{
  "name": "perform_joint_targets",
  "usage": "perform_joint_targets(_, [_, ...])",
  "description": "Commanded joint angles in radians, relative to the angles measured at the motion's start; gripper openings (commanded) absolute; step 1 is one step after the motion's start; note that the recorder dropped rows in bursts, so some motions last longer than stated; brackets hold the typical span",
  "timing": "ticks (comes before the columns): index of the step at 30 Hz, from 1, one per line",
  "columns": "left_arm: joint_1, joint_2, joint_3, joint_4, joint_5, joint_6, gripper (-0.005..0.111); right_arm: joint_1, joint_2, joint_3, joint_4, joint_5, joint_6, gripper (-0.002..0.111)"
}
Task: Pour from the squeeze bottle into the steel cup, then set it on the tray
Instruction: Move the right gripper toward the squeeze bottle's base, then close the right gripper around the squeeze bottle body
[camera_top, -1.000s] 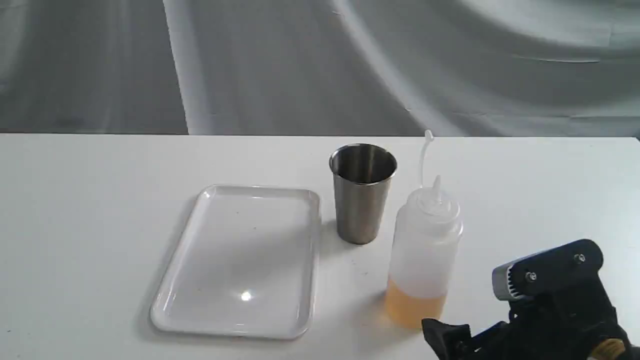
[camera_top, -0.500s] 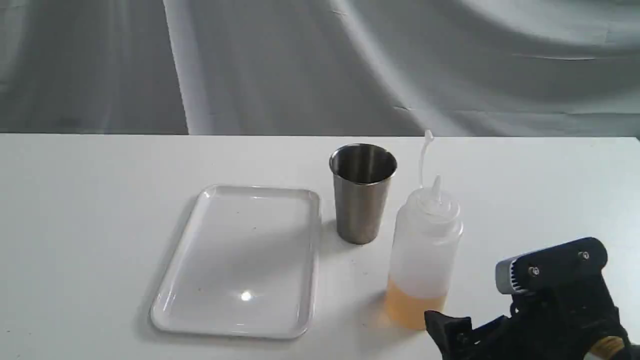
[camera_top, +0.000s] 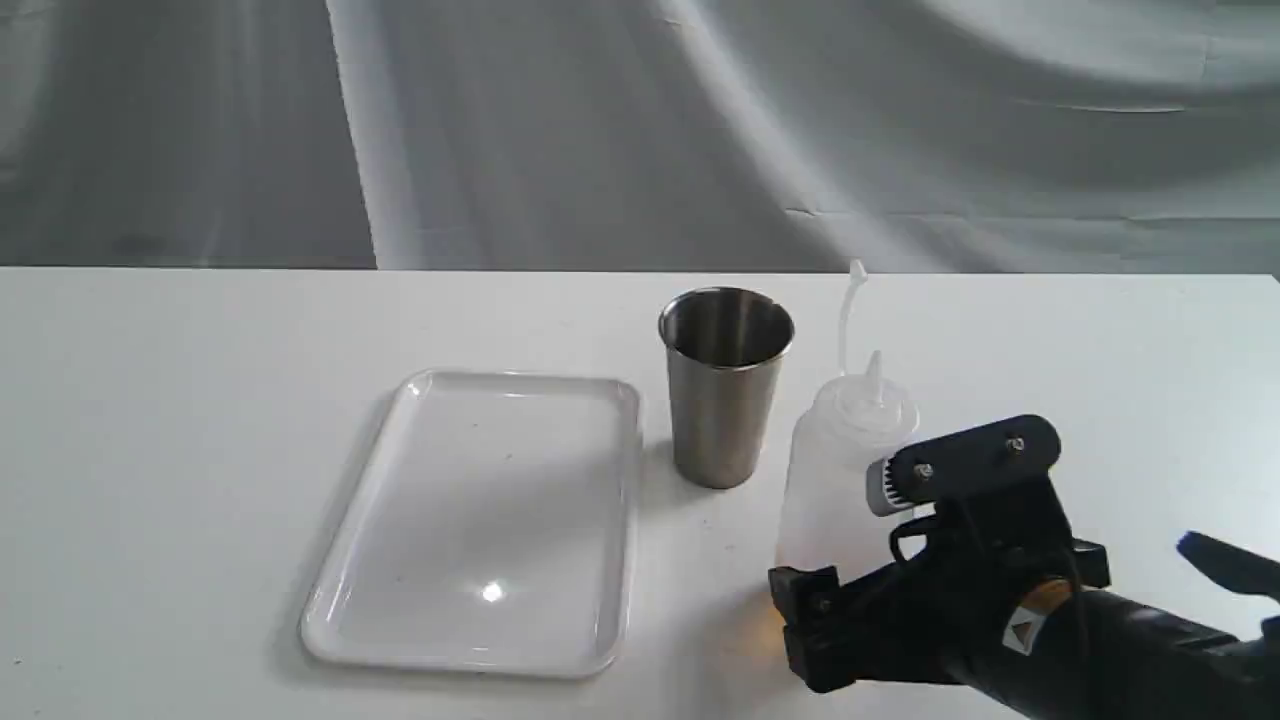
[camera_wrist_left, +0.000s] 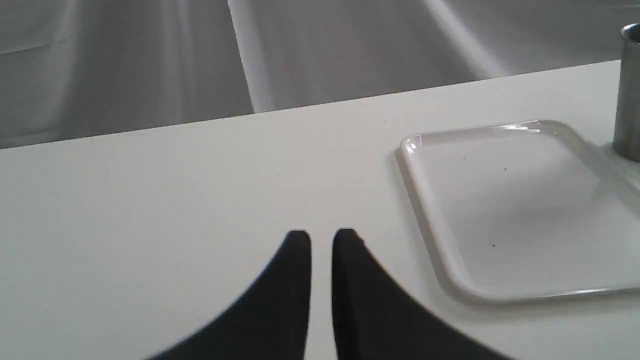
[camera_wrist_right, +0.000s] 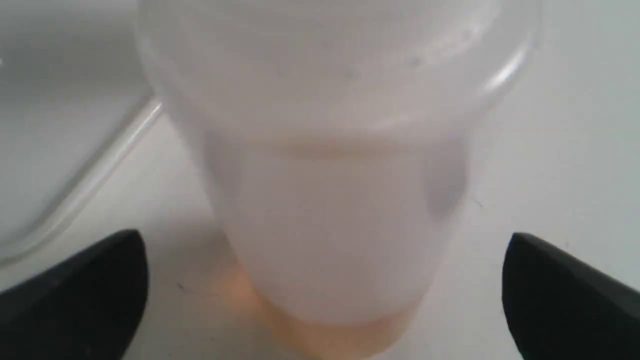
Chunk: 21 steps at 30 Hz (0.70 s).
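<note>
Looking across grey draped cloth (camera_top: 550, 130) filling the back and a white table (camera_top: 150, 450) spreading beneath it. Finding the tray (camera_top: 470, 500) lying flat on the table left of centre, glossy, with its low rim catching the light.

Seeing the right gripper (camera_top: 842, 548) hanging low at the right front of the exterior view, with its black fingers spread wide. Standing one finger on each side of the squeeze bottle (camera_top: 830, 500), down near the base. Showing, in the right wrist view, table on both sides between the fingers (camera_wrist_right: 90, 280) and the bottle wall, so bracketing it rather than pinching it.

Finding the squeeze bottle standing upright on the table, right of the tray and just beside the steel cup (camera_top: 722, 400), slightly nearer the camera. Holding amber liquid (camera_wrist_right: 320, 335) in its lowest part only, with the rest showing cloudy white. Pointing its cone nozzle (camera_top: 874, 375) straight up, with the thin cap strand (camera_top: 850, 310) rising above it.

Noting the steel cup standing upright between tray and bottle, close to the tray's far right corner but off it, mouth open and dark inside.

Spotting the left gripper (camera_wrist_left: 321, 240) only in its own wrist view, hovering over bare table beside the tray, fingers pressed almost together with a thin slit between.
</note>
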Motion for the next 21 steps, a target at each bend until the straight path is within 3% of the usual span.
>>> perform_joint_targets(1, [-0.003, -0.005, 0.004, 0.001, -0.007, -0.002, 0.008, 0.004, 0.045, -0.045, -0.005, -0.004, -0.004, 0.095])
perform_joint_targets(21, [-0.003, -0.005, 0.004, 0.001, -0.007, -0.002, 0.008, 0.002, 0.116, -0.118, 0.041, -0.008, -0.004, 0.094])
